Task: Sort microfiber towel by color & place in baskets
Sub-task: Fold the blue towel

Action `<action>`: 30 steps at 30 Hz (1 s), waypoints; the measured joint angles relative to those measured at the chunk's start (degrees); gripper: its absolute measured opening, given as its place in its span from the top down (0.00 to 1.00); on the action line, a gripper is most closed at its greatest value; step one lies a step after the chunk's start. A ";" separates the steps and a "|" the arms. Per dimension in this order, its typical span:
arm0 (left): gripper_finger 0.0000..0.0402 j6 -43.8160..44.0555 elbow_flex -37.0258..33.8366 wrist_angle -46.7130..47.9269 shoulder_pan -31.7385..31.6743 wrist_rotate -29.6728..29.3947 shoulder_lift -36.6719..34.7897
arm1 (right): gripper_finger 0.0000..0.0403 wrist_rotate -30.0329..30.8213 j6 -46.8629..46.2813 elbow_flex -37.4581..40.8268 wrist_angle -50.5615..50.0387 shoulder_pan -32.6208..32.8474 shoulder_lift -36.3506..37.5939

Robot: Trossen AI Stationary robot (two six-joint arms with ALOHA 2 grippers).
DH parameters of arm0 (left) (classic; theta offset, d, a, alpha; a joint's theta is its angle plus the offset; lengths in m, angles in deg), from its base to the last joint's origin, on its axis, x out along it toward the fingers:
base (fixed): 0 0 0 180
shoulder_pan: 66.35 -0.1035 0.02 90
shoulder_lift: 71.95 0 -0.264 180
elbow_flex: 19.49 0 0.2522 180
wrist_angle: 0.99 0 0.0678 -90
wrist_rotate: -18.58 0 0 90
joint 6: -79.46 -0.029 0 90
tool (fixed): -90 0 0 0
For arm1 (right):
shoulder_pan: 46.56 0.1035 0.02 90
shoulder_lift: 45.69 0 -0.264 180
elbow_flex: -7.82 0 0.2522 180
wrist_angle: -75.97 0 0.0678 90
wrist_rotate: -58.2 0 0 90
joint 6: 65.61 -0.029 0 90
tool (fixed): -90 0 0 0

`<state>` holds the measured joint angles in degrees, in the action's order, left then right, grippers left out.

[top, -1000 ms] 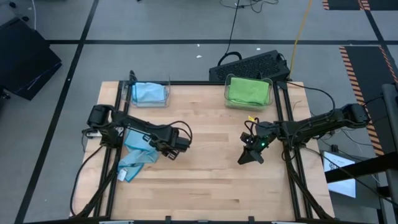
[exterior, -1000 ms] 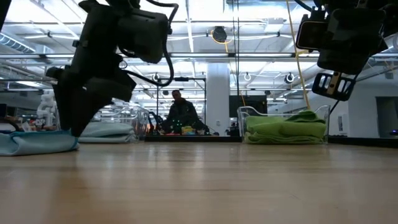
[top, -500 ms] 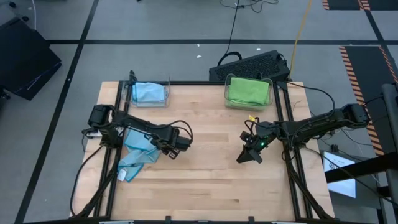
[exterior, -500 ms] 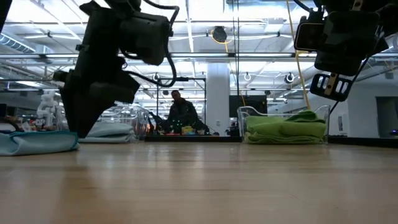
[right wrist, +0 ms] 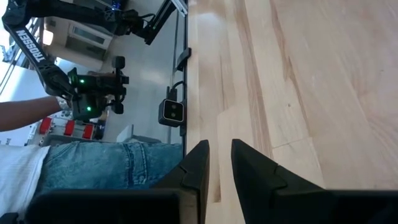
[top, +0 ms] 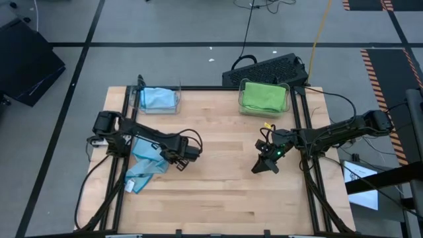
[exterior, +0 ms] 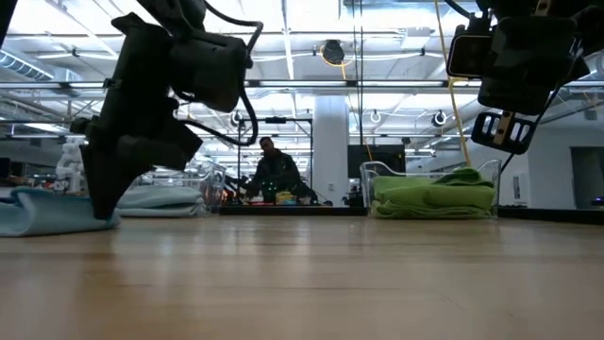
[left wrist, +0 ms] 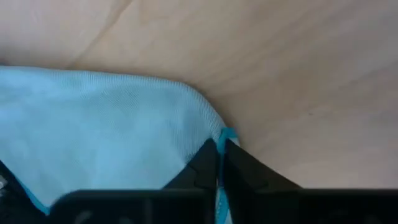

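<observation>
Legible writing: "TROSSEN" on a dark arm [right wrist: 32, 42] beyond the table edge. The left gripper [top: 163, 158] is pinched on the corner of the loose blue towel [top: 145, 165], which lies crumpled at the table's [top: 218, 192] left edge, its long axis diagonal. The right gripper [top: 266, 166] hovers at the table's right, fingers slightly parted, holding nothing. At the far edge, the left basket [top: 158, 99] holds a blue towel; the right basket [top: 264, 97] holds a green towel.
</observation>
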<state>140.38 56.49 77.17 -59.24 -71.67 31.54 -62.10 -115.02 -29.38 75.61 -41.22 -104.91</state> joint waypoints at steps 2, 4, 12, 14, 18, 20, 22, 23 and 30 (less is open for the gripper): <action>0.97 0.34 0.58 0.60 0.09 -0.73 -1.07 | 0.85 -0.16 -0.02 0.00 0.00 0.00 0.00; 0.97 0.66 1.90 2.82 0.12 -2.28 -2.33 | 0.85 -0.86 -0.40 0.00 -0.02 0.00 0.00; 0.99 -3.43 12.06 7.53 -0.09 -10.92 -10.18 | 0.85 1.11 -4.51 0.00 6.97 -0.58 -0.02; 0.99 -5.99 14.97 6.64 -0.13 -12.30 -11.94 | 0.85 4.35 -5.29 0.00 11.58 -0.99 -0.01; 0.98 -17.05 20.02 0.83 -0.11 -11.88 -14.81 | 0.85 10.92 -5.45 0.00 21.48 -2.94 0.00; 0.99 -22.30 22.28 -1.23 0.13 -11.04 -15.70 | 0.84 12.53 -5.77 -1.00 22.90 -4.25 0.00; 0.99 -26.80 24.70 -4.19 0.13 -9.23 -16.38 | 0.82 13.73 -6.03 -3.50 23.01 -5.27 -0.04; 0.99 -29.43 25.60 -5.51 0.13 -7.80 -16.98 | 0.80 13.91 -5.93 -5.26 22.99 -5.72 -0.04; 0.99 -42.32 30.41 -11.36 -0.84 1.33 -18.65 | 0.67 15.90 6.74 -22.46 10.26 -8.29 -1.28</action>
<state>98.06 86.90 65.81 -60.07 -70.34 12.89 -46.20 -108.28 -51.84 85.88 -49.51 -106.19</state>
